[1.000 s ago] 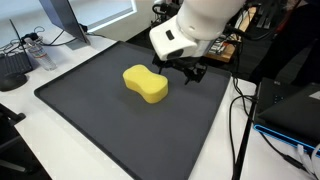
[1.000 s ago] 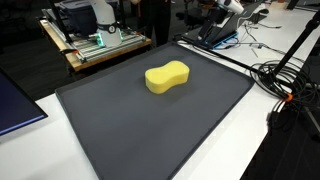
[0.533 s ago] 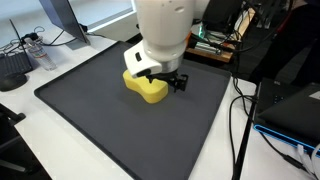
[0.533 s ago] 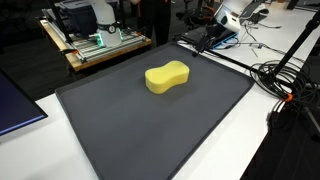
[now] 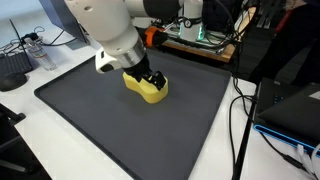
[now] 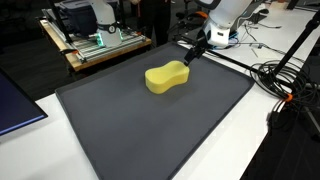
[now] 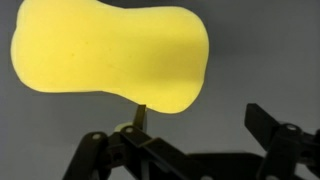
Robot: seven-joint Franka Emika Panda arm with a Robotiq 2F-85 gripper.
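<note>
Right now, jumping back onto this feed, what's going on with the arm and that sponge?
The robot's gripper hovers close beside a yellow sponge that lies flat on a dark mat. The jaws stand open and hold nothing. In the wrist view the sponge sits just ahead of the open jaws, not between them, so it is not yet gripped.

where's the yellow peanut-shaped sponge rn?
The yellow peanut-shaped foam sponge lies near the middle of the dark grey mat in both exterior views, the open gripper close by one end.
</note>
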